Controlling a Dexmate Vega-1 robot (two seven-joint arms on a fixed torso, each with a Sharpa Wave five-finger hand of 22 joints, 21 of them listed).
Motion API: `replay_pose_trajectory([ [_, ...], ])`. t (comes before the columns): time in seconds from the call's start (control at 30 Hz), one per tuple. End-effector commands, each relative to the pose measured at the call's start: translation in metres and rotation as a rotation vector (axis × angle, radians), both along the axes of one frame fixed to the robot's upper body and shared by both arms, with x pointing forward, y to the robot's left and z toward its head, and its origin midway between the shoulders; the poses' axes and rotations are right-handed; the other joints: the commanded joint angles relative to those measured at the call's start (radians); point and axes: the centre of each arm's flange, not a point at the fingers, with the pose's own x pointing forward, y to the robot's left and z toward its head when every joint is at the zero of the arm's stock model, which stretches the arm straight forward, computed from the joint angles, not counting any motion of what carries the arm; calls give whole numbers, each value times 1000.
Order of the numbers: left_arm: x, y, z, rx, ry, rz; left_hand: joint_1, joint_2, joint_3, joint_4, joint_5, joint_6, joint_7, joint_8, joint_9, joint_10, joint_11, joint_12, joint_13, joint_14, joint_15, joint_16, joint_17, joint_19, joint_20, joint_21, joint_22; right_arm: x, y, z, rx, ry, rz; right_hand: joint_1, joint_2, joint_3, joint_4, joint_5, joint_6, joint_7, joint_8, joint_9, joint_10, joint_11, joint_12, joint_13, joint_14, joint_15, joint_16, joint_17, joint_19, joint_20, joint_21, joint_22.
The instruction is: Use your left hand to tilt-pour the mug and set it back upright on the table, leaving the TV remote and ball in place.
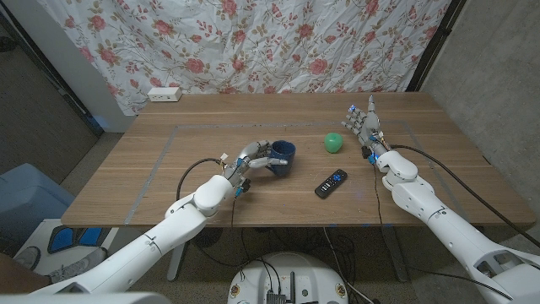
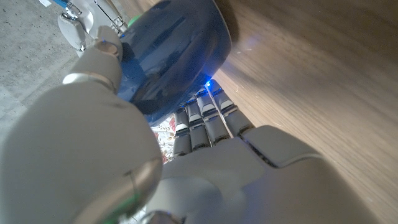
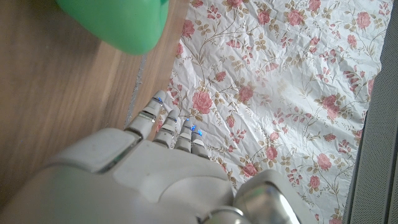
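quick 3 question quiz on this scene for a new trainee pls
1. True or false: the left hand grips the blue mug.
2. Which lies nearer the right hand: A) the green ball B) the TV remote C) the white power strip?
3. Fill in: the right hand holds ____.

Key: 1 true; 2 A; 3 nothing, it stands open beside the ball.

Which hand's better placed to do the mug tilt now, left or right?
Left. The left hand already wraps the blue mug. The right hand stands open at the far side, past the green ball and the TV remote.
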Motion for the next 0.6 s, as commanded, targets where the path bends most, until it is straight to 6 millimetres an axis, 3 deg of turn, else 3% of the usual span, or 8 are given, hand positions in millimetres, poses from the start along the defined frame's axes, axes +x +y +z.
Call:
replay_pose_trajectory([
  [0.03,7,-10,-3,-14,2,-19,-179,266,47,41,-1,68,-69,185,2,103,-105,-2,44,-8,-88,-2,4,-9,-3,-3,1,0,0,0,0,0,0,5,56,-5,1,5,8,-1,1,2,2,-3,1,3,7,-5,8,3,2,0,9,2],
  [0.37,13,-13,-5,27,6,-36,-182,267,47,36,-3,57,-83,177,1,94,-115,-11,45,-29,-88,-9,6,-26,-6,-11,1,0,0,0,0,0,0,5,56,-5,1,5,7,-1,0,2,3,-3,1,3,7,-4,8,3,2,1,9,2],
  [0.6,16,-12,-6,34,16,-28,-188,263,48,33,-5,60,-91,175,2,94,-122,-16,46,-48,-90,-18,3,-83,-8,-33,-1,0,0,0,0,0,0,5,56,-5,1,5,8,-2,1,2,4,-3,1,3,8,-4,8,3,2,1,9,2],
])
